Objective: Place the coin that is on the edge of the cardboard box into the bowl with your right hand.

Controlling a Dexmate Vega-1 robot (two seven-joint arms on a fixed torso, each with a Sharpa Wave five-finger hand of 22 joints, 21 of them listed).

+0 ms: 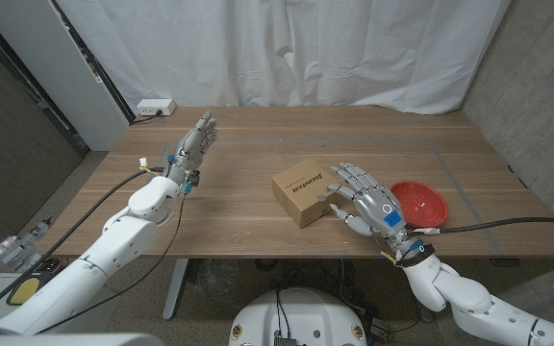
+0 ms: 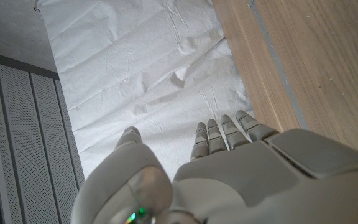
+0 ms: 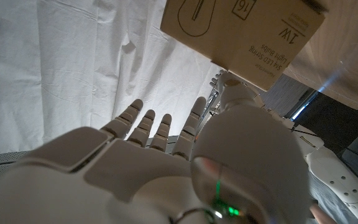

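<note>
A wooden counter [image 1: 258, 207] carries a small cardboard box [image 1: 303, 192] near its middle and a red bowl [image 1: 421, 203] toward its right end, well apart.

lab | white curtain [image 1: 287, 48] backdrop | wooden table [image 1: 258, 207] | bare concrete wall [image 1: 546, 67]

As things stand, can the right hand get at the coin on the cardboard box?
Probably yes. The right hand is already beside the cardboard box, fingers spread toward its near edge, with nothing between them. The coin itself is too small to make out.
</note>
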